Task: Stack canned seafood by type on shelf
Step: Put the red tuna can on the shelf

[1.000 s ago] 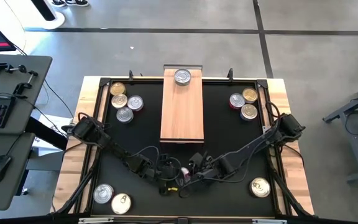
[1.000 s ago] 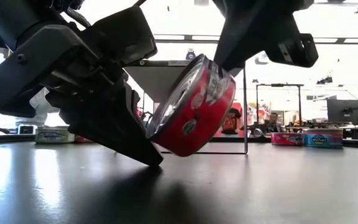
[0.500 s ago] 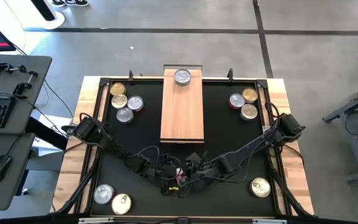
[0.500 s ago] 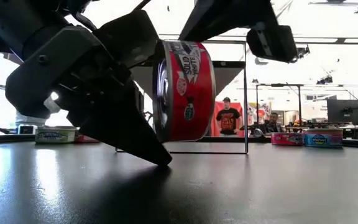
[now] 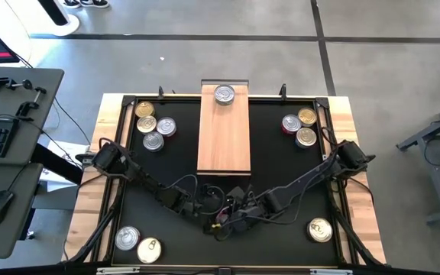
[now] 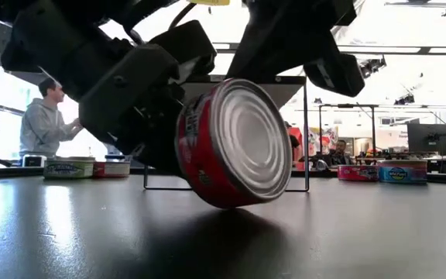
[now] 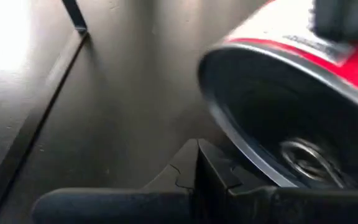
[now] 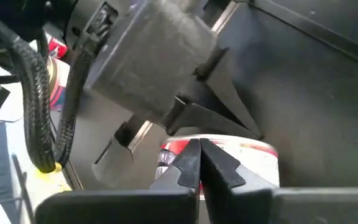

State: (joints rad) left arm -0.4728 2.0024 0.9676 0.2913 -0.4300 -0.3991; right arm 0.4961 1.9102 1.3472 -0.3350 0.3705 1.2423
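A red-sided can (image 6: 235,143) stands tilted on its lower rim at the mat's near middle (image 5: 220,221). Its plain silver bottom faces the near edge. Its pull-tab lid (image 7: 303,162) faces my left gripper. My left gripper (image 7: 197,163) is shut just behind the can (image 5: 207,208). My right gripper (image 8: 201,149) is shut and comes down onto the can from above (image 6: 285,39). The light-wood shelf (image 5: 224,141) lies in the middle of the mat with one silver can (image 5: 224,94) at its far end. My left gripper has its shut fingertips by the lower rim of the can's lid side (image 7: 229,146), coming from the far left. I cannot tell whether they touch it. My right gripper rests its shut fingertips on the can's upper side wall (image 8: 241,149), slanting down from the right. The can is not pinched; its lower rim (image 6: 231,205) is at the mat.
Several cans (image 5: 153,126) sit at the far left and three (image 5: 300,126) at the far right. Two cans (image 5: 137,243) lie near left and one (image 5: 319,229) near right. Both arms cross the near half of the mat. People show in the room beyond.
The can has turned about between the two grippers. It leaned with its lid toward the left gripper, then stood edge-on and clear of the mat. Now it has come down with its bottom toward the near edge. Both grippers have kept close around it.
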